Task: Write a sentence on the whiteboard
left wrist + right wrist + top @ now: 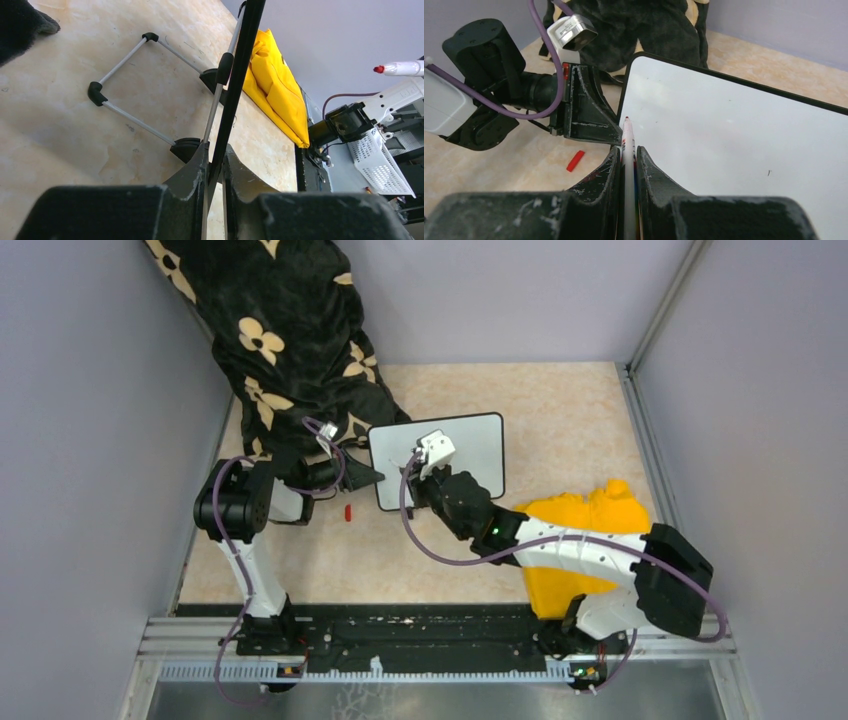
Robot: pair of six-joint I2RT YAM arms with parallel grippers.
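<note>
The whiteboard (pixel 475 440) is pinched at its nine-o'clock edge by the left hand (pixel 216 167). A red marker (pixel 626 134) is clamped in the right hand (pixel 626 157), with its tip near that edge.

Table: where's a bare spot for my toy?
Bare: the far corner past the whiteboard and yellow cloth; also the near strip between left arm and right arm. Crowded: left of the board, with left pincer, red cap, black cloth.
</note>
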